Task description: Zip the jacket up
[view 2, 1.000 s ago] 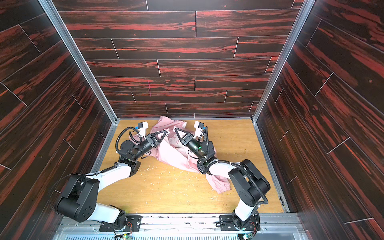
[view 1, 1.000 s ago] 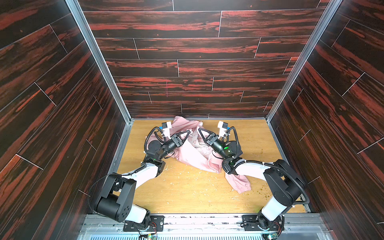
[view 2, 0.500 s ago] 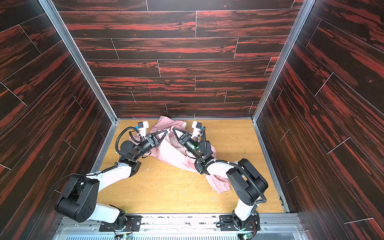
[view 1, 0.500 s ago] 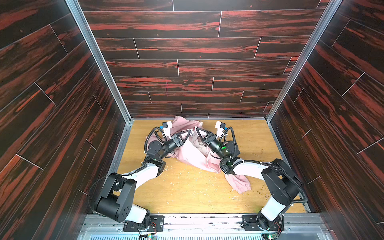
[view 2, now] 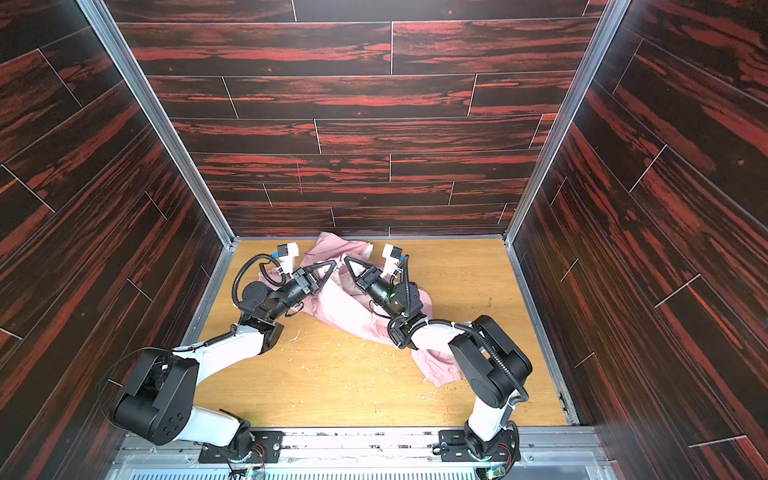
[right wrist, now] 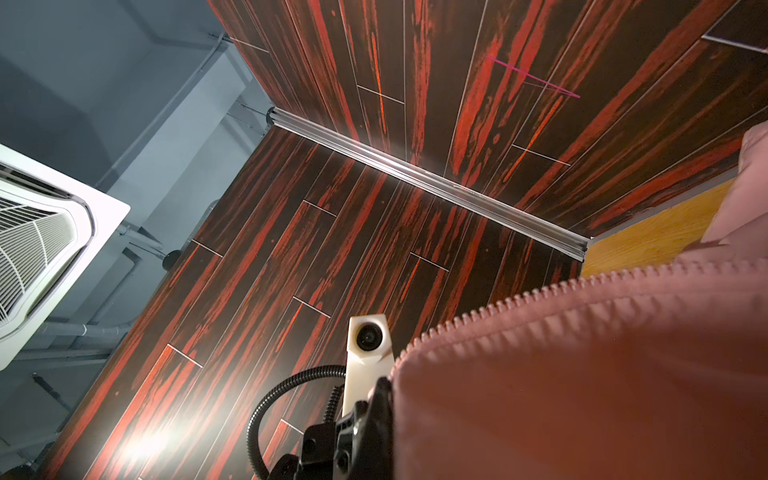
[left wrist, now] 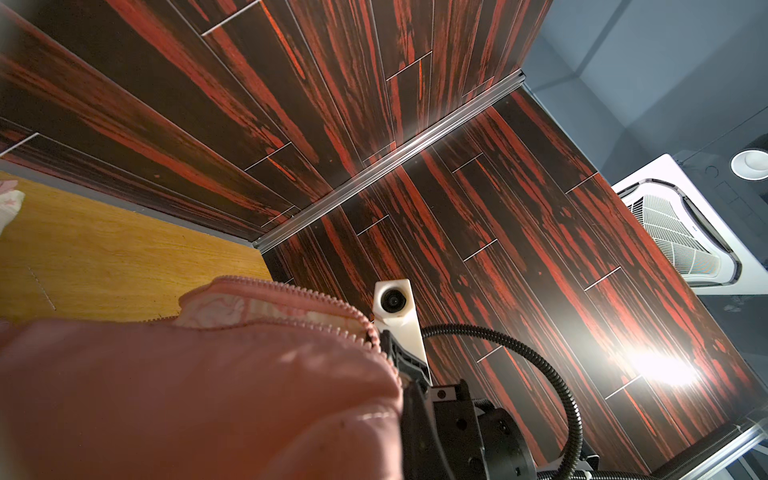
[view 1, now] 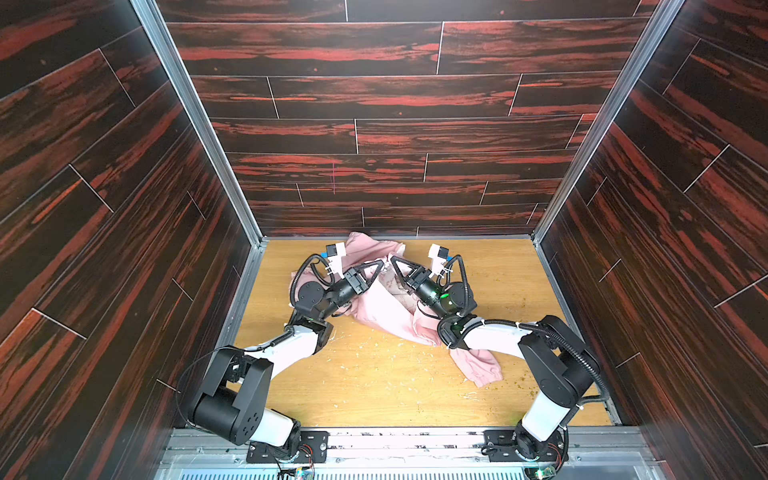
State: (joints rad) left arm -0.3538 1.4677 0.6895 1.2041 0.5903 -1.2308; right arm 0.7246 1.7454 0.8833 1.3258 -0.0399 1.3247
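Note:
The light pink jacket (view 1: 384, 313) (view 2: 340, 307) lies crumpled at the back middle of the wooden table. One cuffed sleeve (view 1: 482, 370) trails toward the front right, under the right arm. My left gripper (view 1: 379, 263) (view 2: 333, 263) and right gripper (view 1: 393, 259) (view 2: 345, 258) meet tip to tip above the jacket's middle, both shut on its edge. Each wrist view is half filled by pink fabric with a row of zipper teeth (left wrist: 291, 297) (right wrist: 519, 301), which hides that gripper's own fingers. The opposite arm's wrist camera (left wrist: 392, 301) (right wrist: 368, 338) shows just beyond the teeth.
Dark red-streaked walls (view 1: 374, 137) close in the table (view 1: 374, 390) at the back and both sides, with metal posts in the corners. Small pale specks dot the wood in front of the jacket. Both arm bases stand at the front edge.
The right gripper has shifted slightly left, bringing its tip closer to the left gripper's tip. The left gripper has held still.

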